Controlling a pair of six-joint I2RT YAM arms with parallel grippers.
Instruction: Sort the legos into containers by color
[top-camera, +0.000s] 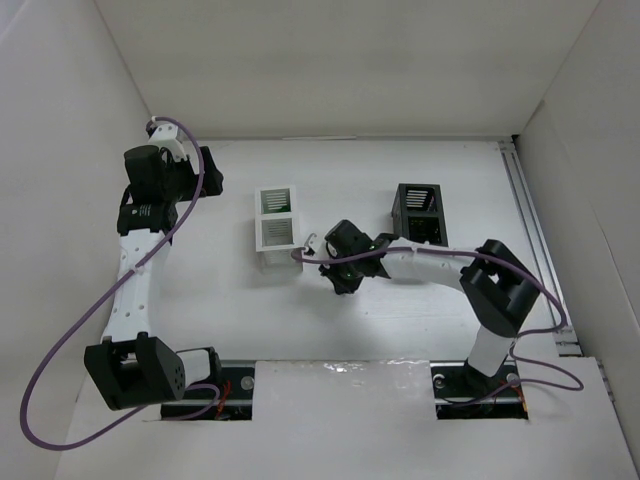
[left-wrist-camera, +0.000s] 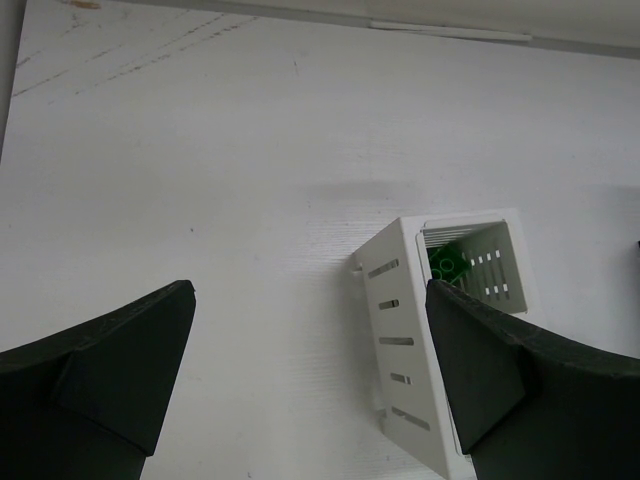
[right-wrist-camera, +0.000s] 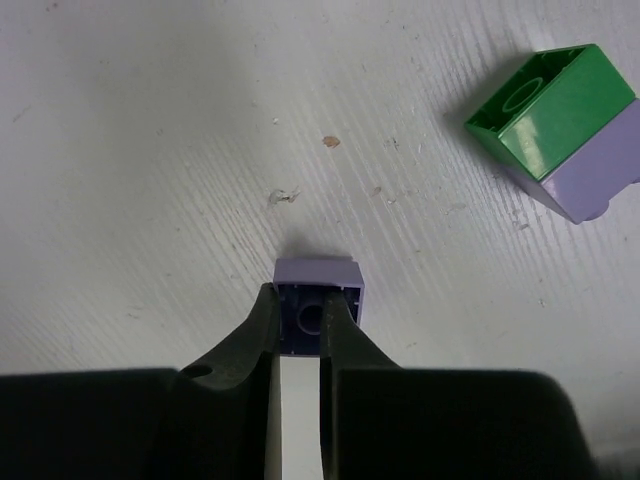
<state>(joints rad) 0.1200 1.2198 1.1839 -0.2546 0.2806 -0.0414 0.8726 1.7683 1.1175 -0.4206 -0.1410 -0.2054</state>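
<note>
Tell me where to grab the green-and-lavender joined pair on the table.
Come straight down on the joined pair and pinch the flat walls of its green half, wrist turned to its diagonal lie; it lies tipped, hollow end showing. The right gripper is shut on a lavender brick; free that first.

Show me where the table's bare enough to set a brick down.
Bare: the far strip behind the white box and black box; the near stretch in front of the white box. Crowded: beside the white box, where the right gripper grips a lavender brick near a green-lavender stack.
</note>
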